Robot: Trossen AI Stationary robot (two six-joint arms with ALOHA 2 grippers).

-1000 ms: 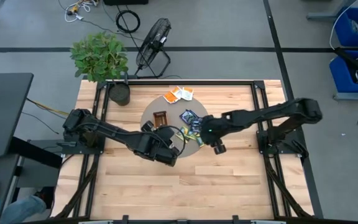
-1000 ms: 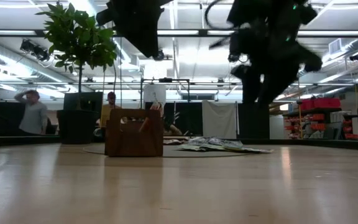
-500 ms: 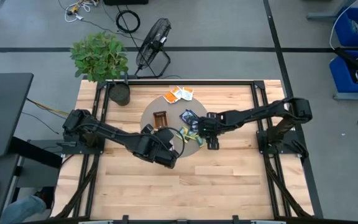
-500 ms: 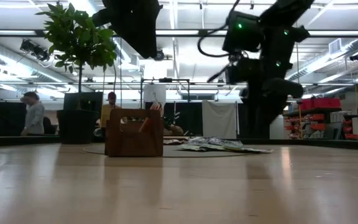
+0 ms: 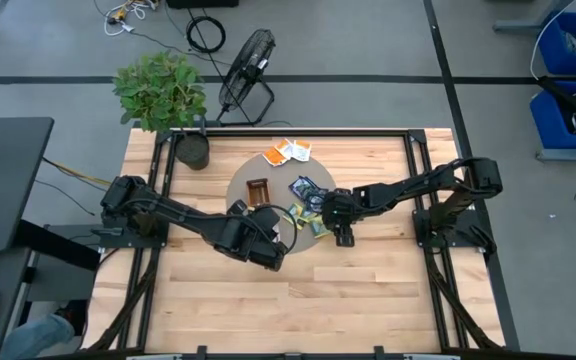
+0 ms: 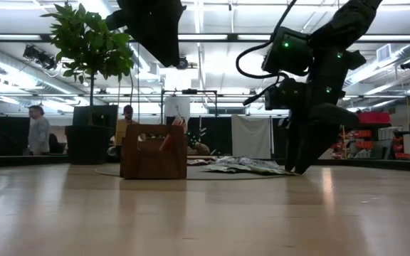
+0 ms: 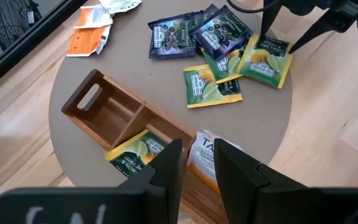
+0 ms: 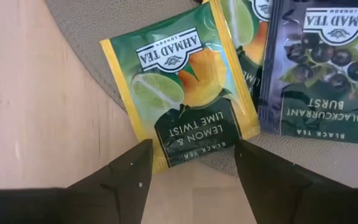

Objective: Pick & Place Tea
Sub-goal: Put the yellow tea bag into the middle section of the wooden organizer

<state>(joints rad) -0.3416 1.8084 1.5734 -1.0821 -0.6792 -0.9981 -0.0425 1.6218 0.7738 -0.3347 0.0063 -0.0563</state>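
Two compartments in brown wooden tray [image 7: 114, 115], one holding yellow-green sachet [image 7: 134, 155], glossy square tea sachets [image 7: 229, 53] loose on round grey mat [image 7: 253, 118], right hand [image 8: 188, 165] open above lemon-lime sachet [image 8: 182, 93], empty, left hand [image 7: 194, 165] empty above pale sachet [image 7: 204, 155] in tray.

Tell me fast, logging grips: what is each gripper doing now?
Left gripper: empty, above the tray.
Right gripper: open, empty, over a lemon sachet.

Blackcurrant sachet [image 8: 328, 81]: cut off by the right wrist view's edge
Wooden tray [image 7: 114, 124]: near end hidden behind left gripper's fingers [image 7: 166, 171]
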